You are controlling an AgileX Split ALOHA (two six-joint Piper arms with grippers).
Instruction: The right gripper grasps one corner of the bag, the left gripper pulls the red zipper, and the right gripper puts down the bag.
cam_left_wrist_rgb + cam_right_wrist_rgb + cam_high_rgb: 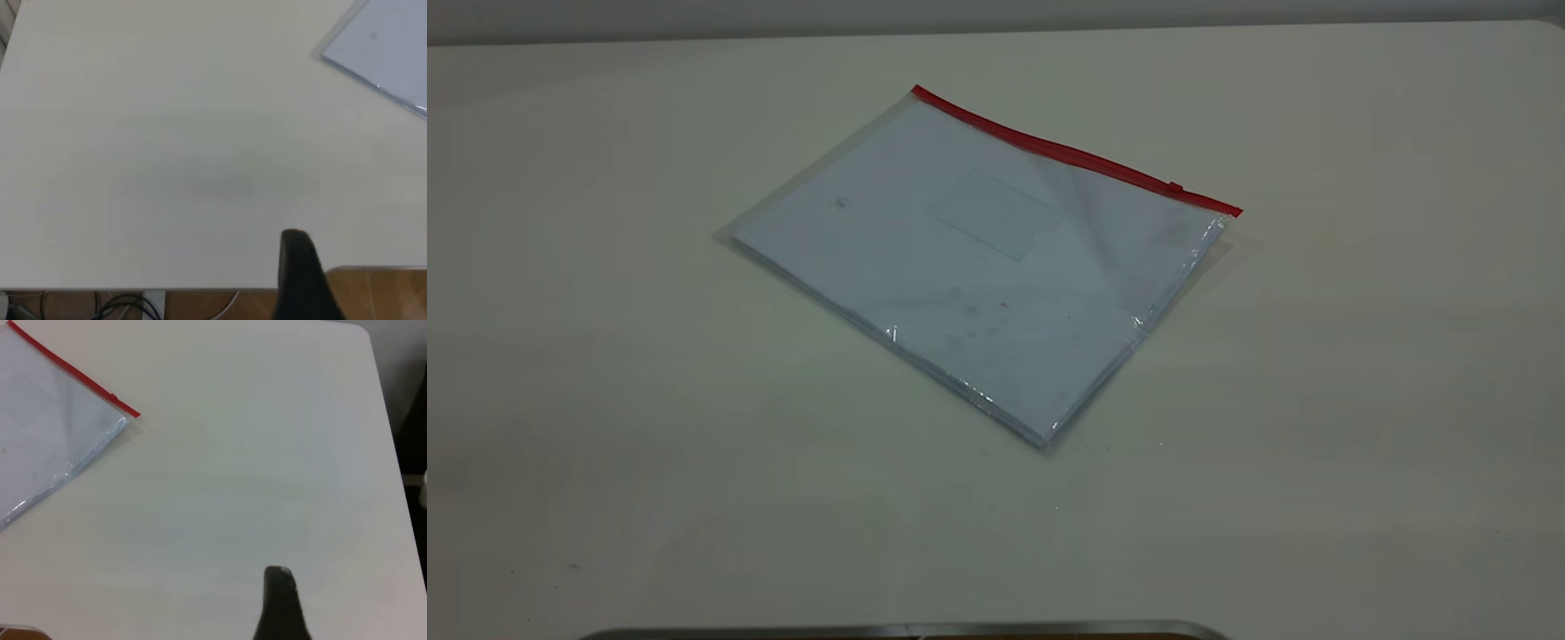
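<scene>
Nearest the exterior lens, a dark metallic strip (907,631) edges the bench (605,356); beyond it you see the bag (978,267) lying flat and skewed. Its red zipper (1076,156) runs along the far edge, and the slider tab (1176,188) sits close to the zipper's right end, so you may judge the pouch shut. White sheets fill the bag. A faint rectangular label patch (996,213) is blank, a tiny mark (839,203) nearby is too small to read, and no brand or writing is legible.

In the right wrist view, only one dark finger (280,603) of the right gripper shows, well apart from the zipper corner (130,412). That corner faces this arm's side, which likely suits the first grasp.

In the left wrist view, one finger (303,273) of the left gripper likewise shows, well apart from the bag's plain corner (320,57).

You cannot tell whether either pair of fingers is open or closed; neither holds anything. No step of the task appears begun.
</scene>
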